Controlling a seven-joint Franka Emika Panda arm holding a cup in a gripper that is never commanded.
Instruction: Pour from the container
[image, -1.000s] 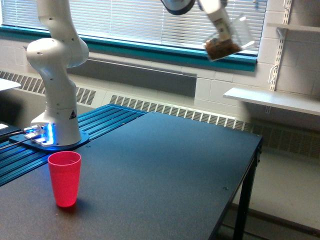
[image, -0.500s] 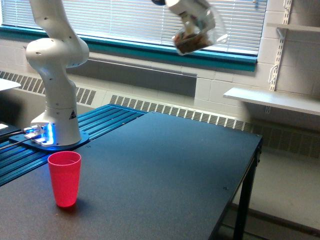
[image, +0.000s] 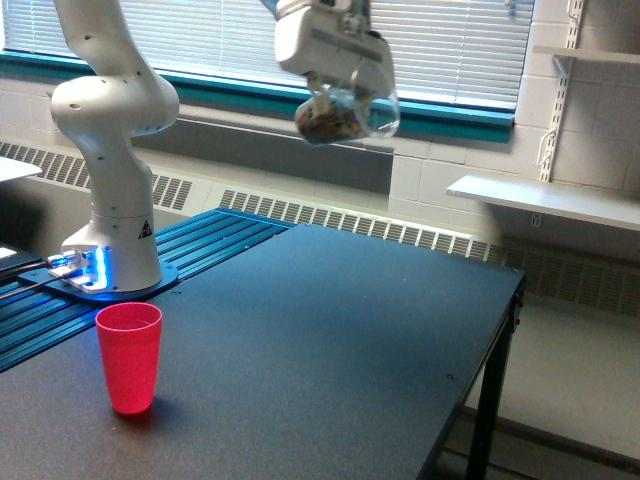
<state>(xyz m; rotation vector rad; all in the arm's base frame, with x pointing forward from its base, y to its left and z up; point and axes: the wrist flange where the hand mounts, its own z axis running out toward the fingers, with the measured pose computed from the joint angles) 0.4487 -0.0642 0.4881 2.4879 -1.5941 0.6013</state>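
Note:
The container (image: 347, 115) is a clear round jar with brown granular pieces inside. It hangs high above the back of the dark table (image: 330, 350), tilted on its side. My gripper (image: 335, 85) is shut on the container from above, below the white wrist block. The red plastic cup (image: 129, 356) stands upright and open-topped near the table's front, at the exterior view's left, far below and left of the container.
The white arm base (image: 110, 240) with blue lights stands on a blue ribbed platform (image: 190, 260) at the exterior view's left. The table's edge (image: 500, 330) drops off on the right. Window blinds, a radiator and a wall shelf (image: 540, 200) lie behind.
The gripper with the container has swung from the upper right toward the exterior view's left. The red cup has not moved.

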